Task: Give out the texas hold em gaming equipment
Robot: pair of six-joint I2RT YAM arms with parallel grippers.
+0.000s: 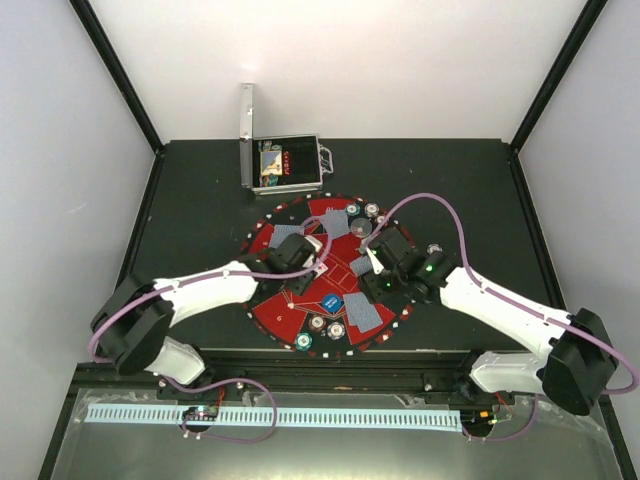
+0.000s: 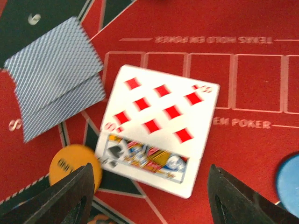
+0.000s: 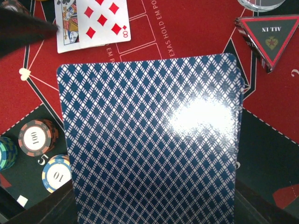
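Observation:
Two face-up playing cards (image 2: 156,128), an eight of diamonds over a king of spades, lie on the red mat (image 2: 243,74). My left gripper (image 2: 154,200) hovers just short of them, open, with nothing between its fingers (image 2: 70,196). In the top view the left gripper (image 1: 318,257) is over the mat's middle. My right gripper (image 1: 373,263) is shut on a deck of blue-backed cards (image 3: 149,140) that fills its view. Chip stacks (image 3: 37,137) stand at the mat's edge. An orange disc (image 2: 70,165) and a blue disc (image 2: 289,184) lie near the face-up cards.
The open silver case (image 1: 285,165) stands behind the round mat (image 1: 285,310). Pairs of face-down cards (image 2: 56,88) lie around the mat. A triangular ALL IN marker (image 3: 271,35) and a clear disc (image 3: 261,3) sit to the right of the deck.

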